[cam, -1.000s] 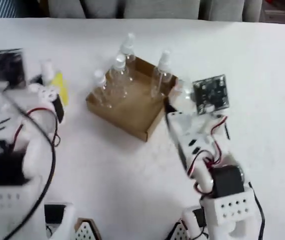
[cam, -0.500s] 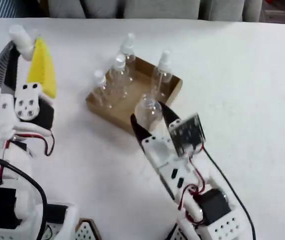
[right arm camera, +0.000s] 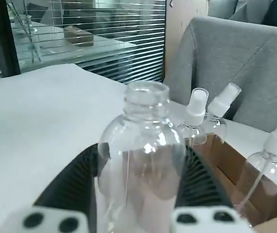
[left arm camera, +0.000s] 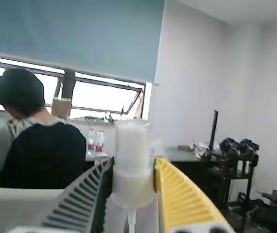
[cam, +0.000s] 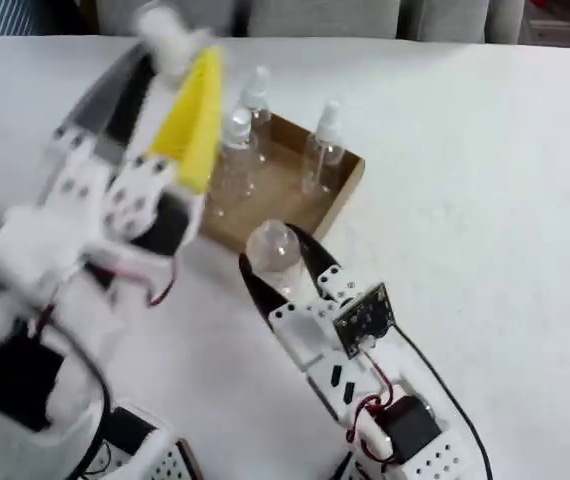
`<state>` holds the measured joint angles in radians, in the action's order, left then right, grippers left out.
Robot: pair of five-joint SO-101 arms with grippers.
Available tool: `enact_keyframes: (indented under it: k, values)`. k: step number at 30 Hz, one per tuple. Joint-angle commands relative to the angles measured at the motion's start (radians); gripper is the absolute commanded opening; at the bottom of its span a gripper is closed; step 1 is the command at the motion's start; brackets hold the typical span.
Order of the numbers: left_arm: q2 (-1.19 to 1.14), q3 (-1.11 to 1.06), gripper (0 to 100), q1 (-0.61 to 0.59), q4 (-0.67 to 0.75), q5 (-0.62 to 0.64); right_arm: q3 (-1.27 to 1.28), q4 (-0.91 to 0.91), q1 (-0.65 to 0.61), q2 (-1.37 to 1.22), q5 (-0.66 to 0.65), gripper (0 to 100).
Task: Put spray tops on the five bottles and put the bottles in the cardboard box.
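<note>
Right wrist view: bottle [right arm camera: 141,167] clamped inside right claw [right arm camera: 141,153].

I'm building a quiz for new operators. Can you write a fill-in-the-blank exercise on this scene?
1. The left tool is shut on a white ___.
2. The right tool holds a clear ___ with its neck open.
3. The capped bottles stand in the ___ box.
4. The left tool's grey finger faces a ___ one.
Missing words: spray top; bottle; cardboard; yellow.
</note>
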<state>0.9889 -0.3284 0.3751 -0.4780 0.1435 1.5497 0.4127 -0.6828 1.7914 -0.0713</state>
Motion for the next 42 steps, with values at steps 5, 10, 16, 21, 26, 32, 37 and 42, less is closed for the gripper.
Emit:
enact_keyframes:
  k: [5, 10, 16, 21, 26, 32, 37, 42]
  values:
    - [-0.200, 0.261, 2, 0.051, -0.189, 0.169, -0.006, -0.019, 0.010, 0.012, 0.000, 1.6]
    - [-0.200, 0.229, 2, 0.053, -0.233, 0.164, -0.005, -0.018, 0.050, 0.010, 0.002, 1.6]
    - [-0.200, 0.221, 2, 0.088, -0.307, 0.161, -0.005, -0.016, 0.051, 0.010, 0.002, 1.6]
    - [-0.199, 0.221, 2, 0.122, -0.361, 0.166, 0.014, -0.024, 0.051, 0.010, 0.002, 1.6]
    - [-0.199, 0.206, 2, 0.120, -0.381, 0.167, 0.014, -0.024, 0.051, 0.010, 0.002, 1.6]
    - [-0.199, 0.150, 2, 0.105, -0.391, 0.161, 0.014, -0.024, 0.051, 0.010, 0.002, 1.6]
    - [-0.199, 0.127, 2, 0.099, -0.391, 0.166, 0.014, -0.022, 0.050, 0.010, 0.002, 1.6]
    - [-0.199, 0.137, 2, 0.099, -0.351, 0.167, 0.014, -0.021, 0.050, 0.010, 0.002, 1.6]
